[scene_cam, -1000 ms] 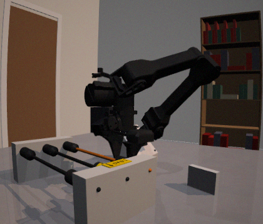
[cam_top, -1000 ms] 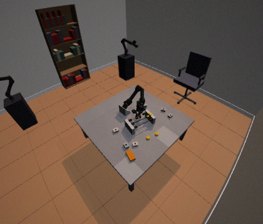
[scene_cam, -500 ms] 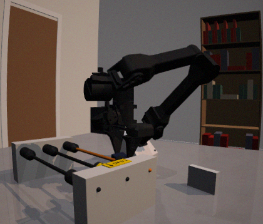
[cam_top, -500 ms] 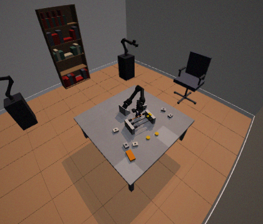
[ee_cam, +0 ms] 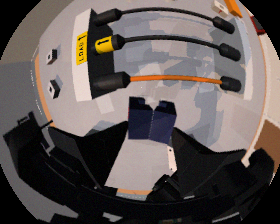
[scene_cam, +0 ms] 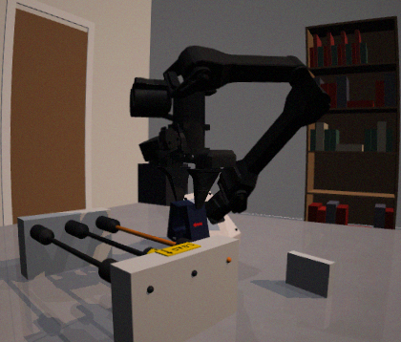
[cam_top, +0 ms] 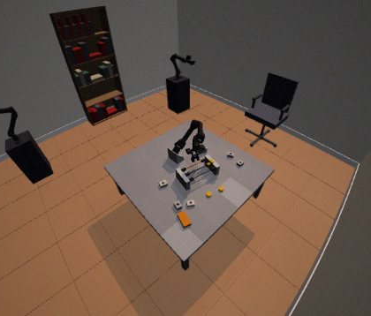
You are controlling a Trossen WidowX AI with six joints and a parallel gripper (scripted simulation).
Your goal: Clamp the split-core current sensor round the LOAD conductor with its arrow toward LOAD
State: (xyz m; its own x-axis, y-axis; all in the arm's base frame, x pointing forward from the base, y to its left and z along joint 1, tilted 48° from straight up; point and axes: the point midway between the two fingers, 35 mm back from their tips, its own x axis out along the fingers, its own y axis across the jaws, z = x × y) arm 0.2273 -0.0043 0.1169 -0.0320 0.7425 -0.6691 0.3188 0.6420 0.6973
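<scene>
The claw (scene_cam: 201, 203) is pointing straight down and is clamping on the split-core sensor (scene_cam: 188, 223), its dark fingers (scene_cam: 203, 183) pressing the sensor's top from either side. In the wrist view the sensor (ee_cam: 151, 120) is showing as two dark blue halves side by side, sitting between the black finger bodies.

The sensor is being held above the grey table (scene_cam: 365, 267), just behind the near white end plate (scene_cam: 176, 287) of the conductor rack and beside the orange conductor (scene_cam: 140, 234), not around it. The orange conductor (ee_cam: 173, 82) is running across the wrist view just beyond the sensor, apart from it, with two black conductors (ee_cam: 167, 39) lying further off, all parallel. A yellow label (scene_cam: 178, 248) is sitting on the near plate's top edge, close to the sensor's foot. The far end plate (scene_cam: 56, 239) is closing the rack's other side.

To the right, a small grey block (scene_cam: 308, 273) is standing well apart. The sensor is looking navy, boxy, with a small red mark (scene_cam: 196, 223) on its face; its arrow is too small to read.
</scene>
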